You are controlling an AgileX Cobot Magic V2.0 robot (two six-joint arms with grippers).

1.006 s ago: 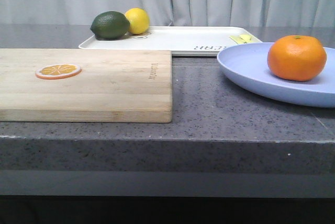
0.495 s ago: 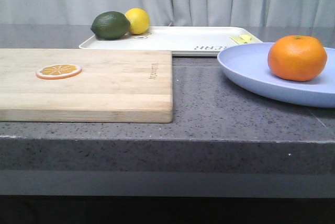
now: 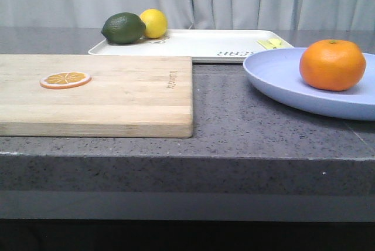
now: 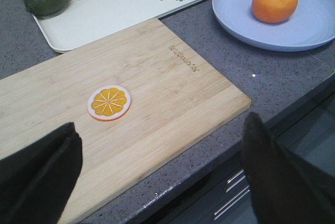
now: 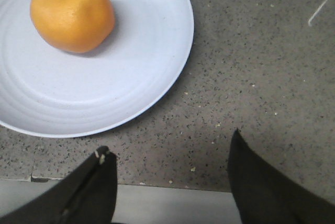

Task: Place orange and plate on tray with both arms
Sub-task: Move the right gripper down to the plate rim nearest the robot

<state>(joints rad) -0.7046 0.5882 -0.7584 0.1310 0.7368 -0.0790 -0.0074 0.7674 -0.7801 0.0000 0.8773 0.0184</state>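
Note:
The orange (image 3: pixel 332 64) sits on the lavender-blue plate (image 3: pixel 281 81) at the right of the counter; both show in the left wrist view, orange (image 4: pixel 274 1) and plate (image 4: pixel 314 28), and in the right wrist view, orange (image 5: pixel 72 12) and plate (image 5: pixel 136 72). The white tray (image 3: pixel 199 44) lies at the back and also shows in the left wrist view (image 4: pixel 125 1). My left gripper (image 4: pixel 159 130) is open and empty above the counter's front edge by the cutting board. My right gripper (image 5: pixel 167 148) is open and empty over the counter's edge, beside the plate. Neither gripper shows in the front view.
A wooden cutting board (image 3: pixel 117 98) with a flat orange slice (image 3: pixel 65 79) lies at the left front. A dark green avocado (image 3: pixel 123 28) and a yellow lemon (image 3: pixel 153 23) sit on the tray's left end. A yellow item (image 3: pixel 270 43) lies on its right end.

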